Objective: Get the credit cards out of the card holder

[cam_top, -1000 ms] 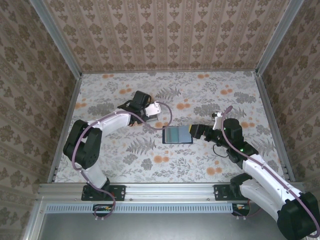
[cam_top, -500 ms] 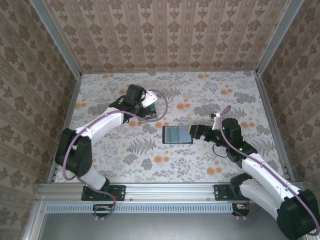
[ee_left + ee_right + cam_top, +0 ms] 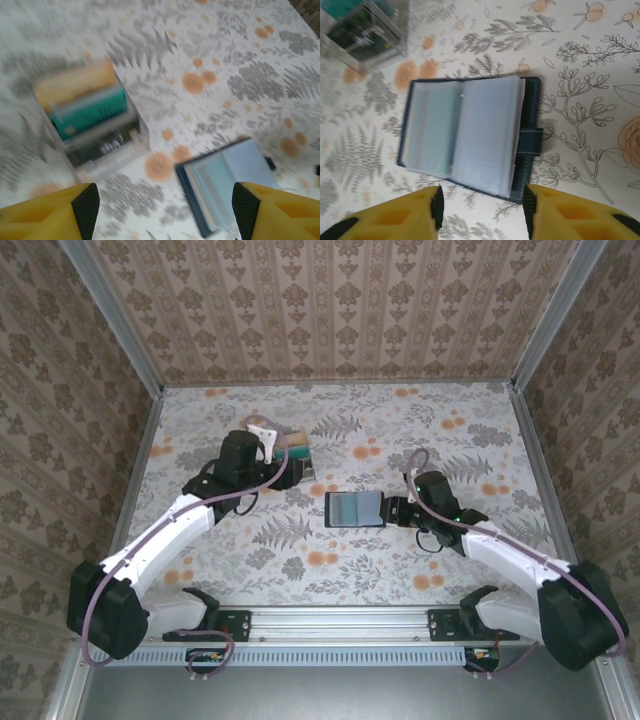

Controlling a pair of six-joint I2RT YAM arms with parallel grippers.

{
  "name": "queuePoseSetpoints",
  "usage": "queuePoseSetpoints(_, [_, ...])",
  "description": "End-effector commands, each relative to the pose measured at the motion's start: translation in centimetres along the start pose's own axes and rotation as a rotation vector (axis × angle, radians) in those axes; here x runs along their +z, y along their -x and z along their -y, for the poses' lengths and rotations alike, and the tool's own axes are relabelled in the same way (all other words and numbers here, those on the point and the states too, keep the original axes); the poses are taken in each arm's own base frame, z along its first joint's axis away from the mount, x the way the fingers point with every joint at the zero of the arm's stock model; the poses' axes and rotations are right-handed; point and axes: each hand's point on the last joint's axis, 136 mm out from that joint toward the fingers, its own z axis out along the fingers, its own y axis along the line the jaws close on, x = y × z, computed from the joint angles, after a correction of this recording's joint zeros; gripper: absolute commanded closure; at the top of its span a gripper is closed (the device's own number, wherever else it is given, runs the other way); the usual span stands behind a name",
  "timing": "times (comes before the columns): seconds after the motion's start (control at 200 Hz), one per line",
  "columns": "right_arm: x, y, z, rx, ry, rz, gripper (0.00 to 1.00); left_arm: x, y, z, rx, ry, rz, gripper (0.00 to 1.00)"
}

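Room: wallpaper walls [image 3: 330, 310] with a brown leaf print stand on three sides, and a metal rail [image 3: 330, 620] runs along the near edge.
Table: the table [image 3: 420, 430] has a white cloth with grey ferns and orange flowers.
What changed, left arm: a few seconds ago it held a pale card near the card holder [image 3: 465, 132]. It has carried the card over to the clear card rack [image 3: 95, 125] and let go.
Left gripper: the left gripper [image 3: 164, 202] is wide apart now, with nothing in it, and hangs just near the rack.
Rack: a yellow-tan card [image 3: 75, 85], a teal card [image 3: 90, 112] and a dark card [image 3: 107, 145] stand in it.
What changed, right arm: it has dropped lower and its fingers have come closer together.
Right gripper: the right gripper [image 3: 481, 200] is half apart at the holder's right edge. No firm grip can be seen.
Card holder: it lies open like a book in the middle of the table, well apart from the rack.
What it means: one more card looks to be out. The left pocket looks pale green, so a card may be left inside, but that is a guess.
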Motion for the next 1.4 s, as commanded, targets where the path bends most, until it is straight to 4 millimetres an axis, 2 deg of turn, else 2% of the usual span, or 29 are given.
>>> queuePoseSetpoints(0.0, [1.2,0.0,1.1,-0.01,-0.091,-0.039,0.6,1.1,-3.0,1.7,-0.25,-0.142,-0.055,0.29])
queuePoseSetpoints(0.11, [2.3,-0.4,1.8,-0.001,-0.127,-0.073,0.63,2.7,-5.1,2.1,-0.326,-0.165,-0.061,0.36])
queuePoseSetpoints(0.22, [3.1,-0.5,2.1,0.003,-0.142,-0.087,0.63,4.7,-7.2,3.8,-0.321,-0.191,-0.132,0.39])
queuePoseSetpoints(0.37, [4.7,-1.3,2.2,0.011,-0.144,-0.139,0.67,7.3,-9.1,5.5,-0.311,-0.185,-0.204,0.44])
queuePoseSetpoints(0.535, [5.4,-1.8,2.4,0.013,-0.162,-0.174,0.73,9.8,-10.7,5.7,-0.334,-0.166,-0.265,0.51])
queuePoseSetpoints(0.725, [5.5,-2.0,2.3,0.015,-0.154,-0.189,0.78,11.4,-11.4,5.8,-0.366,-0.169,-0.3,0.53])
queuePoseSetpoints(1.02, [5.4,-2.0,2.1,0.015,-0.143,-0.191,0.84,13.0,-11.6,5.9,-0.376,-0.168,-0.319,0.56])
queuePoseSetpoints(1.395, [5.6,-2.2,2.0,0.018,-0.14,-0.201,0.86,13.9,-12.2,6.4,-0.4,-0.197,-0.34,0.57])
